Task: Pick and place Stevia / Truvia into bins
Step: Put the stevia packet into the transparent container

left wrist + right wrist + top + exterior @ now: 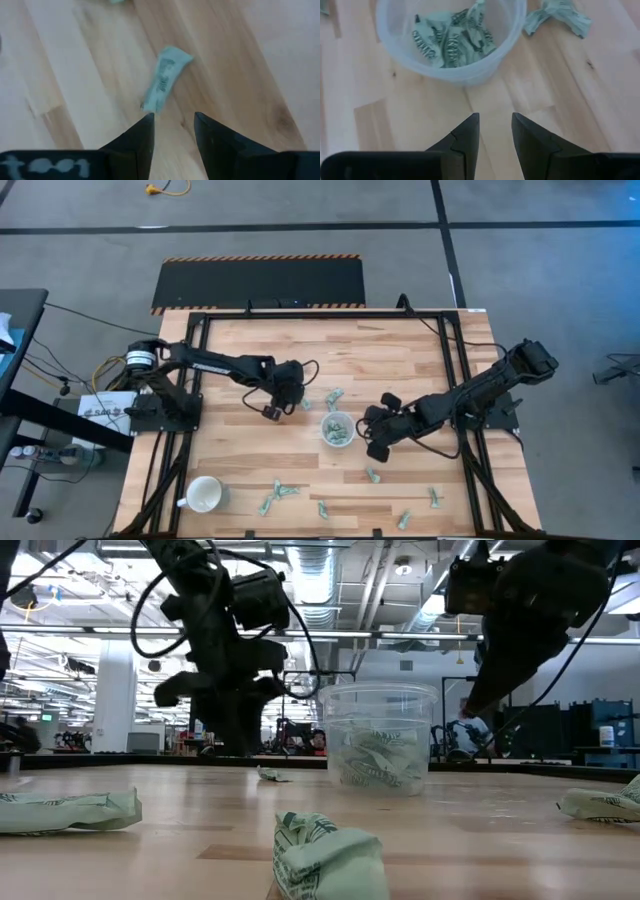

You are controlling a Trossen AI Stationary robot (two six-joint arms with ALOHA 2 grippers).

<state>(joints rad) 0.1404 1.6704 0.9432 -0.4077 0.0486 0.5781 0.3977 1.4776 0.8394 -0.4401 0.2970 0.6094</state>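
Observation:
The clear plastic cup (337, 429) stands upright near the table's middle with several pale green sachets inside (452, 37). More sachets lie flat on the wood. One of them (165, 80) lies just ahead of my left gripper (172, 117), which is open, points steeply down and holds nothing. In the high view this gripper (272, 410) is left of the cup. My right gripper (495, 120) is open too, just right of the cup (450, 45), and it (370, 432) also holds nothing. Another sachet (560, 15) lies beyond the cup.
A white handled mug (203, 495) stands at the near left. Loose sachets are strewn along the near edge (280, 492), (372, 475), (435, 497). A black frame (320, 313) rims the table, and there is bare wood at the far side.

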